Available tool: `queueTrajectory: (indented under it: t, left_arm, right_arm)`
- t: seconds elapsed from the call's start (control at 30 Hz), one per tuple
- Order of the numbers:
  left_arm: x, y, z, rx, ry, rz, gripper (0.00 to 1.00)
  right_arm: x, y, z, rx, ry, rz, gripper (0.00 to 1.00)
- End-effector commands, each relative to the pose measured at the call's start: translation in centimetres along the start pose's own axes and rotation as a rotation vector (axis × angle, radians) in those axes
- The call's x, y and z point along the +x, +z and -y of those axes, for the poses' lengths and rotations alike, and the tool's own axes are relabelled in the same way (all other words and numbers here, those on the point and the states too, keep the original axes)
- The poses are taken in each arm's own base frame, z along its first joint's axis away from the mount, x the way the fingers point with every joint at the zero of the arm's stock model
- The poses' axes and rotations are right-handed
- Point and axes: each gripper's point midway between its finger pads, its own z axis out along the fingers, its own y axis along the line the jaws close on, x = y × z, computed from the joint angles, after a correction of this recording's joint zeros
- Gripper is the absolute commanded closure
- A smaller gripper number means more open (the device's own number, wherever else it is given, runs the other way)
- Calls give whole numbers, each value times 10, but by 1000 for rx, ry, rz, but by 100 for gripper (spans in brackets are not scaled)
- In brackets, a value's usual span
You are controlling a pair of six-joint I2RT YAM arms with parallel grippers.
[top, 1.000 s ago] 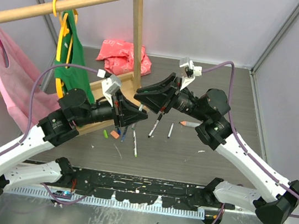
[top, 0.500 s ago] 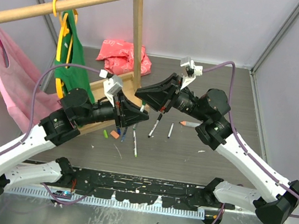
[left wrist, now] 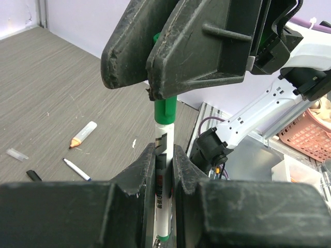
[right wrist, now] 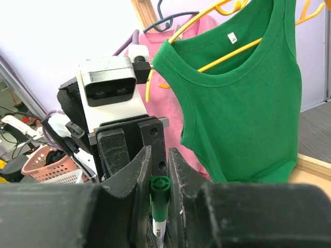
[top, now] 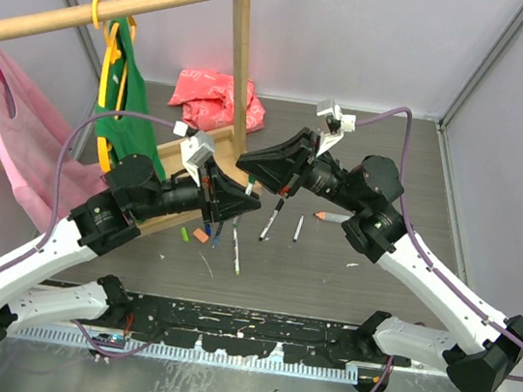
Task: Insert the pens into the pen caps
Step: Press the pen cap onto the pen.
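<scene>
The two arms are meeting above the middle of the worktop (top: 411, 168). The left pincer (left wrist: 164, 157) is clamping the white barrel of a pen (left wrist: 163, 178), holding it nearly upright with its green end showing low between the fingers. The right pincer (right wrist: 159, 154) is coming at it from the opposite side, its jaws pressing together on a green cap (right wrist: 159, 192). In the left wrist view the cap is sitting on the pen's upper end, in line with the barrel and touching it. How far it is pushed on cannot be told.

On the worktop below the pincers, a black-tipped pen (top: 270, 221) is lying around the middle with a shorter pen (top: 297, 226) just beside it. An orange-tipped pen (top: 332, 217) is lying a little toward the right edge. A green-tipped pen (top: 235, 250) is resting nearer the near edge. A loose green cap (top: 184, 234) and an orange block (top: 201, 234) are lying close together, toward the left edge beside the base of the wooden rack (top: 240, 47).

A green tank top (right wrist: 243, 98) is hanging from the rack on a yellow hanger (top: 112, 58), with a pink garment (top: 25, 148) beside it. A red bag (top: 219, 97) is lying at the far edge.
</scene>
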Motion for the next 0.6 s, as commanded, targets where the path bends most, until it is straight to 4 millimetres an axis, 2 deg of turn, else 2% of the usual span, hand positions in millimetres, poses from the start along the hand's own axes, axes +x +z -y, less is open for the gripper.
queueTrajectory:
  t: [0.0,0.2,0.4,0.57]
  left_arm:
    - [-49,-5,10,-6,21,149,100]
    - [-83,-7,21,0,45,217,100]
    - [-125,-13,37,19,91,307,100]
    - [-150,-19,45,27,116,373,100]
  right_arm:
    - [-12,-5,-18,-61,-60,33,100]
    - [14,-3,-15,-32,-63,-32,100]
    - [56,-6,-17,14,-83,-164,100]
    - [75,-13,-17,37,-60,-192,100]
